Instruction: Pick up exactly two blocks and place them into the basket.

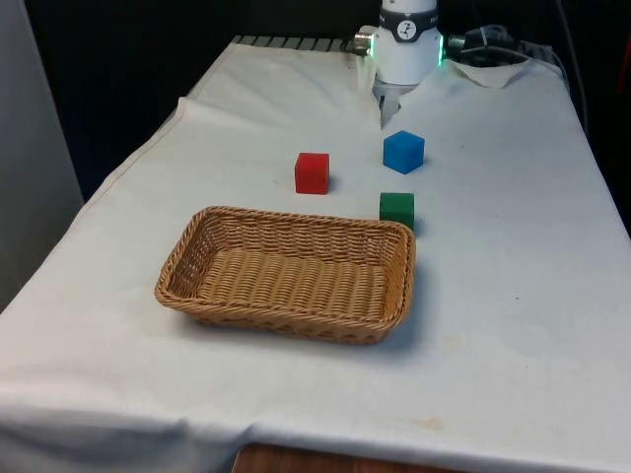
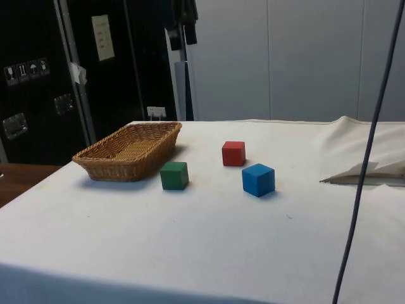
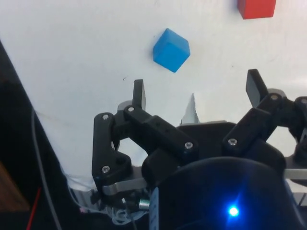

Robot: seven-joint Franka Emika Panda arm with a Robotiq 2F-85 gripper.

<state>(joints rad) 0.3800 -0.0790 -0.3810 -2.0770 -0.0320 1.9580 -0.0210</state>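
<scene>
With its pincer (image 3: 196, 91) hanging spread and empty above the surface (image 1: 513, 296), the arm is facing the blue block (image 1: 403, 152), near the red block (image 1: 312, 172) and green block (image 1: 396, 209) beside the basket (image 1: 197, 246), each looking light, rigid and best gripped across opposite flat faces.

No words or numbers can be read here. On the dark cabinets (image 2: 38, 82) in the side view there is a pale paper sheet (image 2: 103, 37) with print too small to make out, and a small label (image 2: 25, 71) with little packing signs like arrows.
</scene>
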